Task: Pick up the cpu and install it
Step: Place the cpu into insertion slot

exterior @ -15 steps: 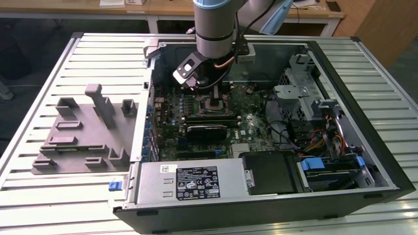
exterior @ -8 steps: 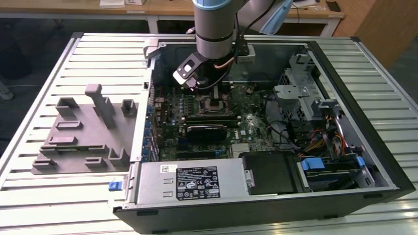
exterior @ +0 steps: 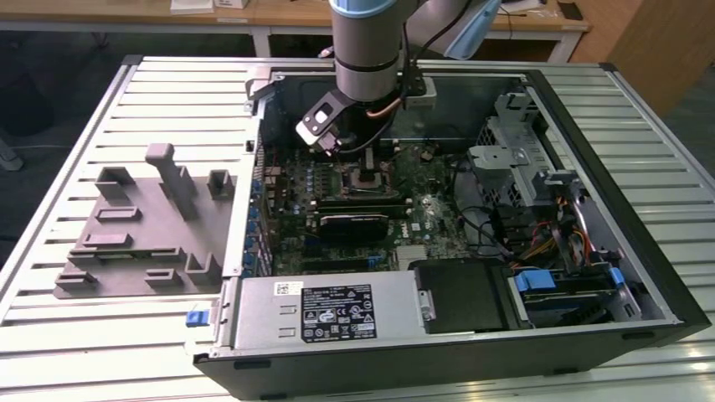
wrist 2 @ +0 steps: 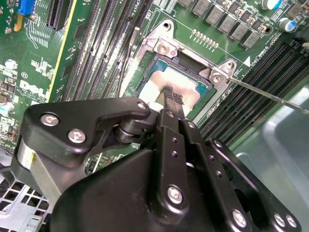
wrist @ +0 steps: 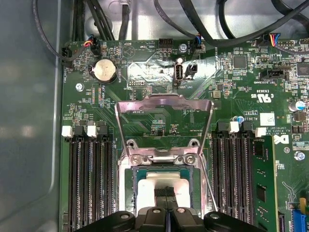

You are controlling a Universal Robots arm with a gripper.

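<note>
The cpu lies flat in the socket on the board, inside the open case. The plate of the socket stands raised behind it. The gripper is directly over the cpu. In both wrist views its jaws are brought together with nothing between them, and the tips are at the metal top. I cannot tell if they really touch it.

I judge the cpu to be light, stiff and smooth on top, so it slips easily. It is also fragile, because the contacts below bend or scratch. It is safest to hold it by two opposite edges and keep it level.

The board carries white print, and the power supply has a label. I do not read these out.
</note>
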